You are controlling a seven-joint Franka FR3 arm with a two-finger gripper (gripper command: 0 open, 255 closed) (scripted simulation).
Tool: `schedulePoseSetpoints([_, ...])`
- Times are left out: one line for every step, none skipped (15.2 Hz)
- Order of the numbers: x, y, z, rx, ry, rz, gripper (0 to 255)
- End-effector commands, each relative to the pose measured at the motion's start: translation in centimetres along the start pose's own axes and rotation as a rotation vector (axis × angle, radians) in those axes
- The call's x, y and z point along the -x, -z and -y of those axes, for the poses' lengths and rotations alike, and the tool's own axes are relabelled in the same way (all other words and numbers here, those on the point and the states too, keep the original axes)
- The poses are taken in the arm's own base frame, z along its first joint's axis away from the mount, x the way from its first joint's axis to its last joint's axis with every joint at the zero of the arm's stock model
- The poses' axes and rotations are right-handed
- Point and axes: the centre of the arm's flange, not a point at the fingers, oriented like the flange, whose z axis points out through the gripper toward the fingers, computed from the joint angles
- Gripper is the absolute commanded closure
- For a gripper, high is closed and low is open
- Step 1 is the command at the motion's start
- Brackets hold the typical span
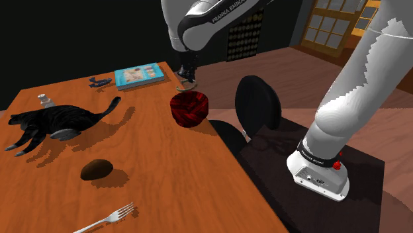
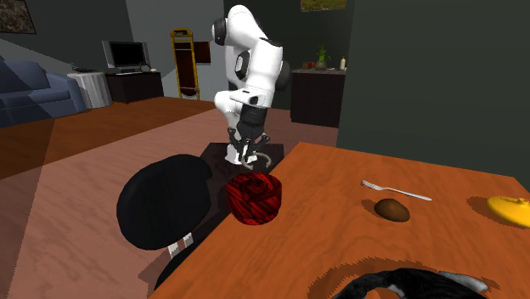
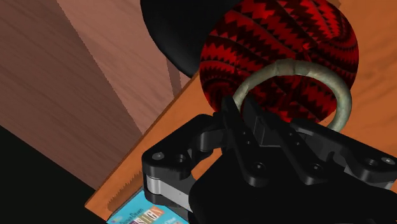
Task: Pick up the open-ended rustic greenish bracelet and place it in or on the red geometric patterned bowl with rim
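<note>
Wrist view from up close: the black gripper (image 3: 245, 118) has its two fingers pinched tight on one end of the greenish bracelet (image 3: 289, 65). The ring is held up, not lying down. Behind the ring I see the red bowl (image 3: 280, 32) with black zigzags.

In the shoulder view, the gripper hangs near the top middle of the frame. The bracelet dangles in the air just above the bowl. The bowl sits near the right edge of the orange-brown table (image 1: 165, 179). A black cat (image 1: 49, 124) lies at the left, a blue box (image 1: 139, 75) sits above it, and a fork (image 1: 106, 218) is at the bottom. A black chair (image 1: 258, 102) stands right of the bowl.
</note>
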Motion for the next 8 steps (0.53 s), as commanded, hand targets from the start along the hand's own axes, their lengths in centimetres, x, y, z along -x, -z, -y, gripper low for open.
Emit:
schedulePoseSetpoints([0.0,-0.8,-0.6,0.000,0.002,-0.001,255])
schedulePoseSetpoints([0.1,-1.3,-0.5,0.000,0.002,-0.001,255])
schedulePoseSetpoints([0.1,-1.8,-0.4,0.000,0.002,-0.001,255])
schedulePoseSetpoints([0.2,-2.3,-0.2,0.000,0.002,-0.001,255])
schedulePoseSetpoints([0.2,-2.8,-0.1,0.000,0.002,-0.001,255])
schedulePoseSetpoints([0.2,-3.3,0.1,0.000,0.002,-0.001,255])
schedulePoseSetpoints([0.3,-3.9,0.2,0.000,0.002,-0.001,255])
schedulePoseSetpoints([0.3,-4.4,0.3,0.000,0.002,-0.001,255])
